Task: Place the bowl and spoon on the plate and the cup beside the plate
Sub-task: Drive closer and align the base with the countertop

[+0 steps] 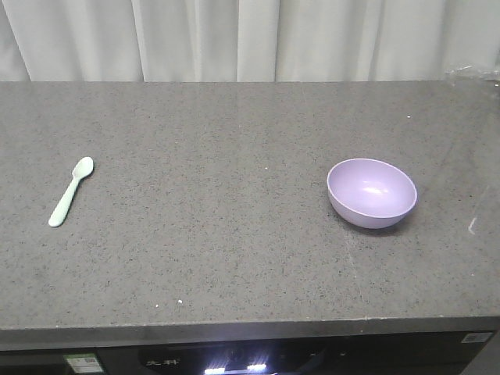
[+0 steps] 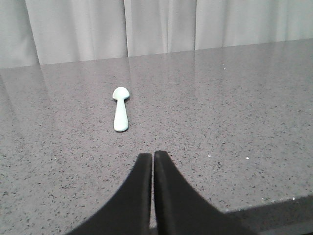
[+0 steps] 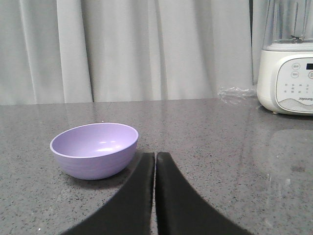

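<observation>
A lavender bowl (image 1: 372, 192) stands upright on the right part of the grey speckled counter (image 1: 234, 234); the right wrist view has the bowl (image 3: 94, 149) just left of and beyond my right gripper (image 3: 155, 154), which is shut with nothing in it. A mint-green spoon (image 1: 71, 191) lies flat at the counter's left, head pointing away. In the left wrist view the spoon (image 2: 120, 107) lies ahead of my left gripper (image 2: 152, 155), which is shut and empty, a short way back from the handle end. The plate and the cup are out of view. Neither gripper shows in the front view.
A white blender (image 3: 287, 68) stands at the counter's far right, with crumpled clear plastic (image 3: 237, 94) beside it. White curtains (image 1: 250, 39) hang behind the counter. The counter's front edge (image 1: 250, 332) runs along the bottom of the front view.
</observation>
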Available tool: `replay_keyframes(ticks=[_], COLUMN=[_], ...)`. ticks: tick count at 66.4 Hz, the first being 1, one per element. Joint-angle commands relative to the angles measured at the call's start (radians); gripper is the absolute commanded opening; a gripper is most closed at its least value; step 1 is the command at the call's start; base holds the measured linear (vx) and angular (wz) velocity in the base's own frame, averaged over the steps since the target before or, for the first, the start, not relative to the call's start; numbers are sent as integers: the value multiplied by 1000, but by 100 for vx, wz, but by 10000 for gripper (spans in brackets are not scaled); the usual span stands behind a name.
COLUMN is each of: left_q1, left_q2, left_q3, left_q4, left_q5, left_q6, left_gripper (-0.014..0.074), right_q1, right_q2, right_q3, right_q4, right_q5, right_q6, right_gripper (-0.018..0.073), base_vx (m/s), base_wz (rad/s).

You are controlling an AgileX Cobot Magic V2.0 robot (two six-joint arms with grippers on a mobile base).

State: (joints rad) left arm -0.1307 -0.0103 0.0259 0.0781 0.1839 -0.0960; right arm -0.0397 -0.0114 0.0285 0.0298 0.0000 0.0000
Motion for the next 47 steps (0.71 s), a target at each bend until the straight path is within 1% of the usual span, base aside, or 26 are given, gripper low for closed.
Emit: replay_keyframes(ticks=[1, 47], left_q1=[-1, -1], left_q2=[7, 7], left_q3=[-8, -8], left_q4=[-3, -3], left_q5=[-70, -70], left_q6=[-13, -13], left_gripper=[-6, -6], right_q1=[-5, -5], right_q2=[-8, -8], right_q3=[3, 3], right_q4=[-3, -3], right_q5=[-69, -69], right_q6=[0, 0], right_gripper=[-3, -3], base_vx=[5, 4], base_wz=[0, 1])
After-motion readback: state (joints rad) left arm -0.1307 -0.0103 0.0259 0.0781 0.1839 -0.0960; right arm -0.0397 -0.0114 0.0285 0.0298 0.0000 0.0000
